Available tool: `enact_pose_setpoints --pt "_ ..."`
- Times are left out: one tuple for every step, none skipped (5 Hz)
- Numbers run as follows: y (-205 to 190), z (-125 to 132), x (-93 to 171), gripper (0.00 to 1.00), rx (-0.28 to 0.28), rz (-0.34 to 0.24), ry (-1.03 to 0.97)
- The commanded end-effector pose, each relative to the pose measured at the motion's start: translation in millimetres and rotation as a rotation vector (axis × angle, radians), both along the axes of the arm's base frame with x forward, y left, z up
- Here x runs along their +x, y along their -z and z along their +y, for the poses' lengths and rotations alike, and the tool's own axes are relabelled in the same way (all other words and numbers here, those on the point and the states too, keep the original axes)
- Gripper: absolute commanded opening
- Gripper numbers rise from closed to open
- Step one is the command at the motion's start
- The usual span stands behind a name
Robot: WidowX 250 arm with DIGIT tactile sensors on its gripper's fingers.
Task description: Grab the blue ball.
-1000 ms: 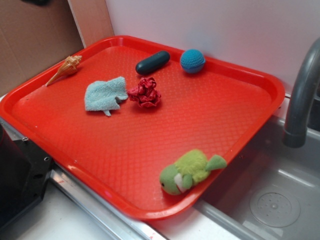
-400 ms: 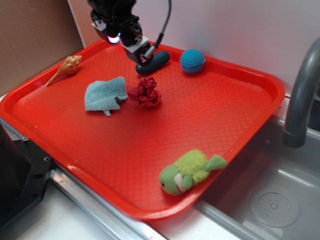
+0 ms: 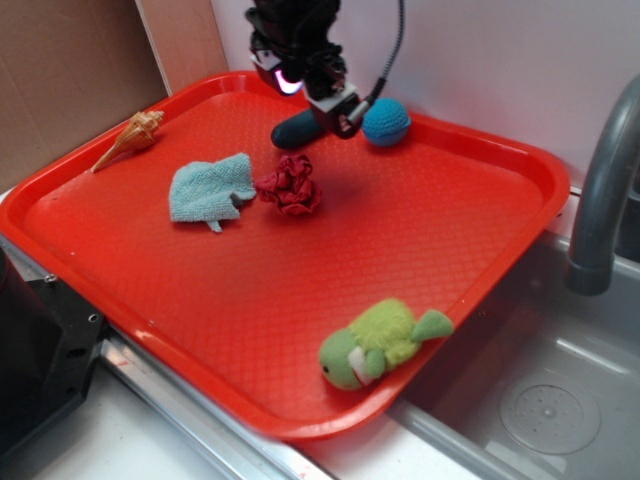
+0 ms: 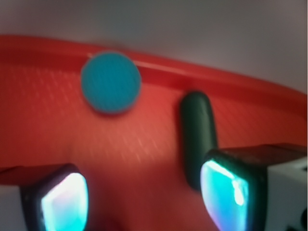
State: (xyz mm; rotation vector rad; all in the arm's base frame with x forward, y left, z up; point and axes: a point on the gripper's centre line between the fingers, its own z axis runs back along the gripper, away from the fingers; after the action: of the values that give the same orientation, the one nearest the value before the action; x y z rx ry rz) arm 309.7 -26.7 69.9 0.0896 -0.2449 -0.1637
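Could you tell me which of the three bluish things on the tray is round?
The blue ball by the tray's far rim. The dark capsule beside it is oblong, and the light blue cloth lies flat and ragged-edged.

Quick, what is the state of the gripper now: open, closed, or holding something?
Gripper: open and empty; the blue ball lies ahead of it on the tray, not between the fingers.
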Motion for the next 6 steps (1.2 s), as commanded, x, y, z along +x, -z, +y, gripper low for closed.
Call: enact_pose_setpoints --pt "2 -22 48 1.0 -0.018 -0.033 0.04" --pt "14 -17 53 1.0 -0.032 -0.009 0.046" --pt "10 -14 45 0.0 -0.034 0.009 0.053" --pt "-5 -6 28 0.0 -0.035 -0.02 0.022" --pt "-47 11 -9 0.0 -0.055 -0.092 -0.045" --pt "-97 33 -57 0.0 -0.022 -0.074 -0.006"
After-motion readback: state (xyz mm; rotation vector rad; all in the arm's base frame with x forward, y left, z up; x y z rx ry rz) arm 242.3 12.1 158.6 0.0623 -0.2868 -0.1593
